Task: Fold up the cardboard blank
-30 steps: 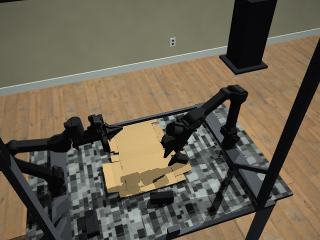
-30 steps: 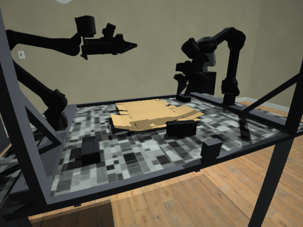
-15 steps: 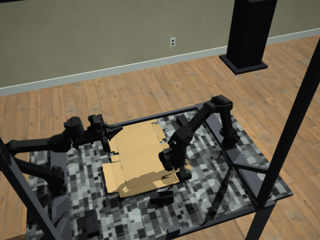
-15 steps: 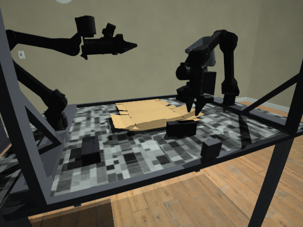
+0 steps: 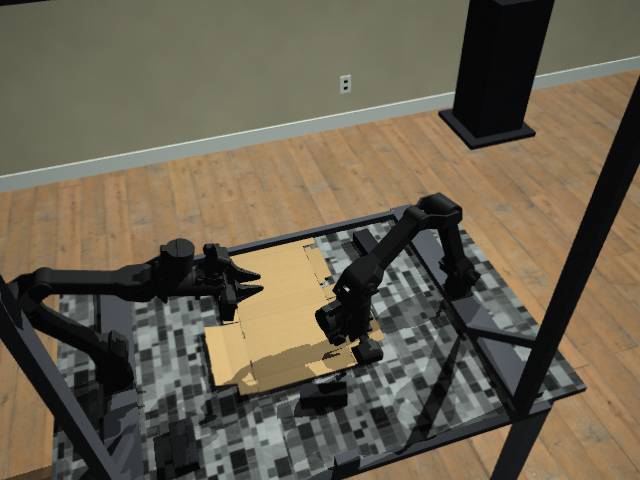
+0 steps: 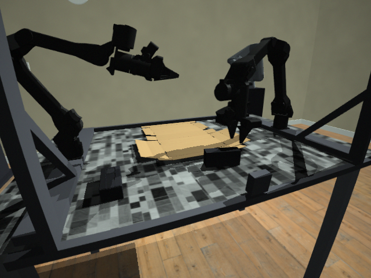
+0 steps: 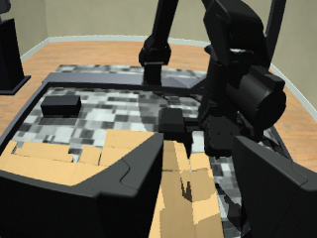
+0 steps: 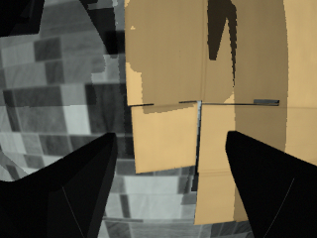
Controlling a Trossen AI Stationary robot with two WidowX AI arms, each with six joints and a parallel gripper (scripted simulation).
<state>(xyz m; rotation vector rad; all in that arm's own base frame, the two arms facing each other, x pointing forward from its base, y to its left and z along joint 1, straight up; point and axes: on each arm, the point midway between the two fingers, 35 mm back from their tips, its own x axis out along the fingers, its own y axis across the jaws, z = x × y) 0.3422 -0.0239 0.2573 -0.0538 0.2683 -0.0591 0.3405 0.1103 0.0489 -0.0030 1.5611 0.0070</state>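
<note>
The cardboard blank (image 5: pixel 284 299) (image 6: pixel 177 137) (image 7: pixel 173 198) (image 8: pixel 307 50) lies mostly flat, with its large panels down and some end flaps tilted slightly up. My left gripper (image 5: pixel 260 282) (image 6: pixel 178 75) is partly open and empty, nearly level and high above the blank's left part. My right gripper (image 6: pixel 236 139) (image 8: pixel 172 141) points down, open and empty, low at the blank's near right corner. In the right wrist view one finger is over the cardboard and the other is beyond its outer edge. Whether a fingertip touches the cardboard I cannot tell.
A black block (image 5: pixel 323 395) (image 6: pixel 221 157) stands close to the blank's near edge. Another black block (image 5: pixel 177 446) (image 6: pixel 111 183) is at the near left, and a third (image 5: pixel 365 241) (image 7: pixel 60 105) at the back right. Dark frame posts (image 5: pixel 578 248) rise around the table.
</note>
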